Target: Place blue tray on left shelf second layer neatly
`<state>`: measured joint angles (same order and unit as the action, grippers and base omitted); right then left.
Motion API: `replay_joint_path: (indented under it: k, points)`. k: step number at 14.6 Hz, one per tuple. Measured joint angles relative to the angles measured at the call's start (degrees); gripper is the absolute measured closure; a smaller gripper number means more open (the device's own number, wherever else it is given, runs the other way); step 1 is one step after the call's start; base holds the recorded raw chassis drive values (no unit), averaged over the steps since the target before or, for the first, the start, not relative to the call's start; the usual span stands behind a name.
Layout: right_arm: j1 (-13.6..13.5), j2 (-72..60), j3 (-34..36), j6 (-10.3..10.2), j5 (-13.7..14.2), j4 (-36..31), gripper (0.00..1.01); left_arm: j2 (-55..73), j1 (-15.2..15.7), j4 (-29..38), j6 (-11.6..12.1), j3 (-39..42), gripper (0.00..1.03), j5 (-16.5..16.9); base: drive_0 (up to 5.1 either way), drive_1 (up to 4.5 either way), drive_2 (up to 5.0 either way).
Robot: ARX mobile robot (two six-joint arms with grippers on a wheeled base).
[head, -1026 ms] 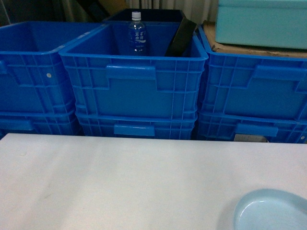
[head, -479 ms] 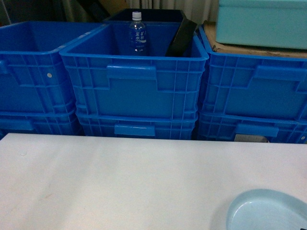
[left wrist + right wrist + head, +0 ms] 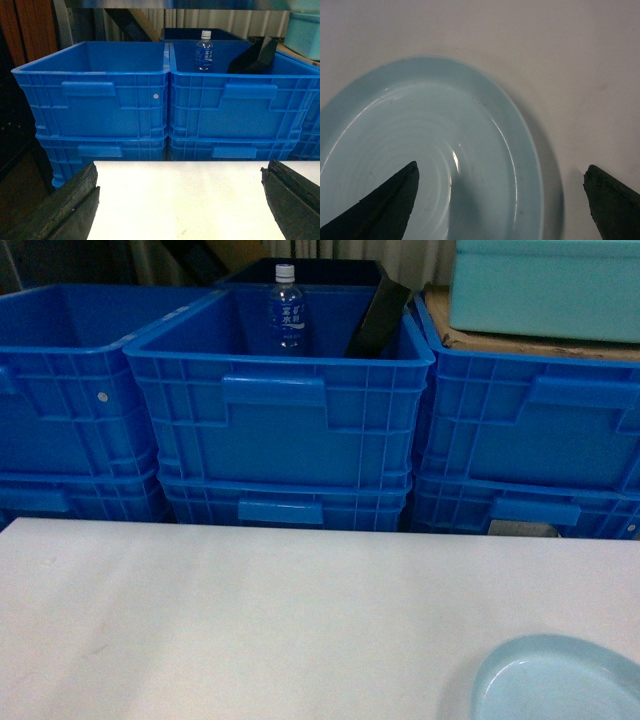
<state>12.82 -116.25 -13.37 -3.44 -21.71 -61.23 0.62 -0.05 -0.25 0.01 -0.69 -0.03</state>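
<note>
The left gripper (image 3: 180, 200) had its jaws spread wide, both dark fingertips (image 3: 65, 207) low in the left wrist view, holding nothing and hovering over the white table (image 3: 180, 195). The right gripper (image 3: 500, 200) also stood wide open and empty; its jaws straddled the right rim of a pale blue plate (image 3: 420, 165) lying on the table, without visibly touching it.

Beyond the far edge of the table stood blue trays in three stacks side by side, two showing in each stack, six in all. The top middle tray (image 3: 280, 430) held one clear water bottle (image 3: 286, 310) standing upright with a white cap and one black object (image 3: 378, 320) leaning against its right wall. The top left tray (image 3: 70, 400) showed no contents from here. The top right tray (image 3: 530, 420) carried a sheet of cardboard (image 3: 470, 338) with a pale teal box (image 3: 545, 285) on it. The left shelf could not be made out in any view
</note>
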Motion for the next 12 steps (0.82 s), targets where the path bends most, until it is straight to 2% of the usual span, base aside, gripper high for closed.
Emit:
replay_joint_path:
  k: [4, 6, 7, 12]
  points:
    - [0.17, -0.35, -0.09, -1.09, -3.85, 0.02, 0.03, 0.00, 0.00, 0.02, 0.02, 0.00, 0.05, 0.00, 0.0, 0.00, 0.0]
    - [0.39, -0.35, -0.09, -1.07, -4.48, 0.35, 0.05, 0.00, 0.00, 0.00, 0.00, 0.00, 0.05, 0.00, 0.0, 0.00, 0.0]
    - [0.76, -0.35, -0.07, -1.05, -5.03, 0.70, 0.12, 0.00, 0.00, 0.02, 0.00, 0.00, 0.05, 0.00, 0.0, 0.00, 0.0]
    - [1.60, -1.79, 0.09, -0.33, -5.14, 0.63, 0.66, 0.00, 0.00, -0.02, 0.00, 0.00, 0.05, 0.00, 0.0, 0.00, 0.0]
